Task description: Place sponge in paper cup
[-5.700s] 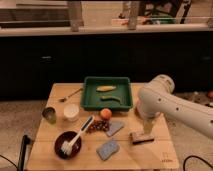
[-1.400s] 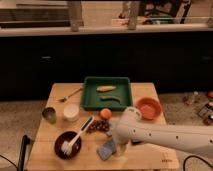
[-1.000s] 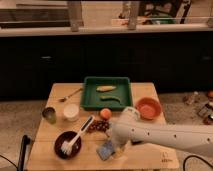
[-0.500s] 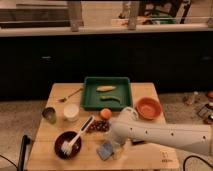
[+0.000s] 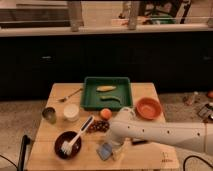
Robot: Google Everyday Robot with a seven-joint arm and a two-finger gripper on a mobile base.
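Claw (image 5: 114, 149) had sunk onto sponge (image 5: 104, 151) near bench (image 5: 47, 135) front edge; its opening hidden under wrist, cannot tell. Sponge unmoved, still flat. Cup (image 5: 71, 112) well apart, empty. Grasp stage, probably; lift pending.

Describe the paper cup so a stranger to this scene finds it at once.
On the wooden table, look left, in the camera view, of the near corner of the green tray, well away from the gripper down at the sponge. The paper cup is short, wide and white, unlike the smaller dark metal cup to its left.
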